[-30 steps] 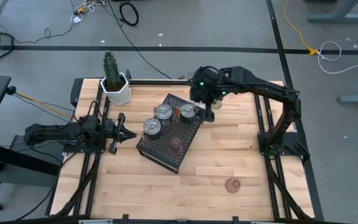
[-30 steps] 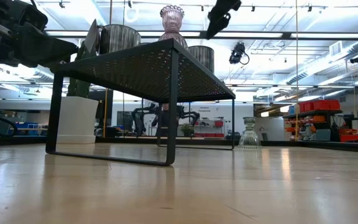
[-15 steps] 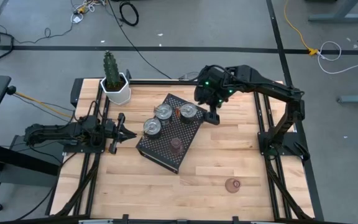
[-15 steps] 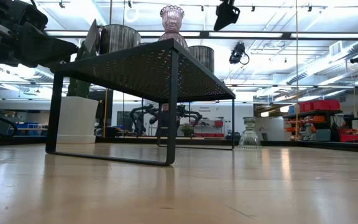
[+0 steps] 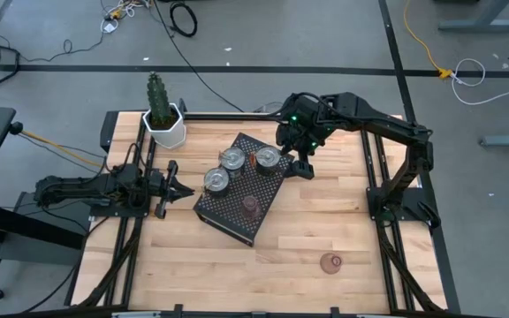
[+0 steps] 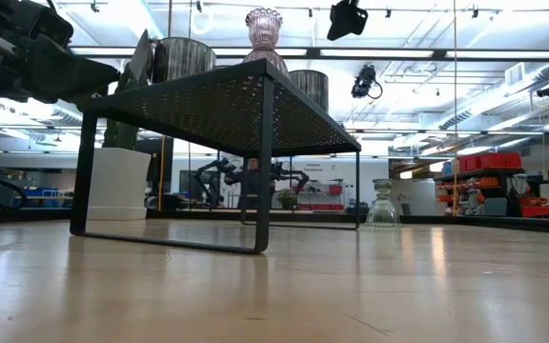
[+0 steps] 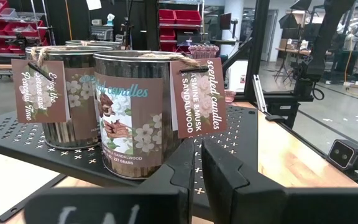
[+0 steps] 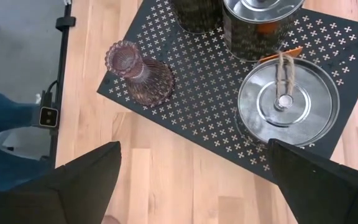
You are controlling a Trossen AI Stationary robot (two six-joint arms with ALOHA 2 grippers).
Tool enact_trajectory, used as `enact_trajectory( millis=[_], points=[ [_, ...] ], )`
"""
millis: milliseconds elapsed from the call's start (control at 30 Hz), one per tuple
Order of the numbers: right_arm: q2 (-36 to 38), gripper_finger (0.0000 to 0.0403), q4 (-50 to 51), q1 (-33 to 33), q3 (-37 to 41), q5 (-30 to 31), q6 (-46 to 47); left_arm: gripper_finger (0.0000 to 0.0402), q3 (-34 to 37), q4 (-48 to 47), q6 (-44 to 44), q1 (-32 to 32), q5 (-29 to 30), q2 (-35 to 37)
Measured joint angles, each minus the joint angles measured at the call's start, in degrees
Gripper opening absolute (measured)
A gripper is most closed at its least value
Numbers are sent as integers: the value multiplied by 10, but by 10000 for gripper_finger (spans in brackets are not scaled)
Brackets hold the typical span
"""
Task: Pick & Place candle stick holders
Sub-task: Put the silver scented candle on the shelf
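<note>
Three shiny silver holders (image 5: 232,159) (image 5: 268,159) (image 5: 216,180) and a pinkish glass holder (image 5: 251,207) stand on the black perforated tray (image 5: 228,221). A second pinkish-brown holder (image 5: 330,262) stands on the table near the front right. The olive-yellow holder shows in the low view, right of the tray. My right gripper (image 5: 300,168) hangs open and empty above the tray's right edge, beside the nearest silver holder (image 8: 288,93) and apart from the pinkish one (image 8: 138,71). My left gripper (image 5: 186,187) waits shut at the tray's left side (image 7: 199,163).
A white hexagonal pot with a cactus (image 5: 164,124) stands at the table's far left corner. The tray stands on thin legs (image 6: 265,162), raised off the table. Bare wood (image 5: 325,212) lies to the right of the tray and in front of it.
My right gripper has moved a little toward the table's front edge and risen slightly, turning as it went. The holders and the tray have stayed in place.
</note>
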State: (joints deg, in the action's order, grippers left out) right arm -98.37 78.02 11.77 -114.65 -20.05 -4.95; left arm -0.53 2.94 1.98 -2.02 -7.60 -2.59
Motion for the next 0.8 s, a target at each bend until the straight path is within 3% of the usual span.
enact_trajectory(
  millis=[800],
  points=[
    [-4, 400, -25, -29, 0, 0, 0, 34, 0, 0, 0, 0, 0, 0]
  ],
)
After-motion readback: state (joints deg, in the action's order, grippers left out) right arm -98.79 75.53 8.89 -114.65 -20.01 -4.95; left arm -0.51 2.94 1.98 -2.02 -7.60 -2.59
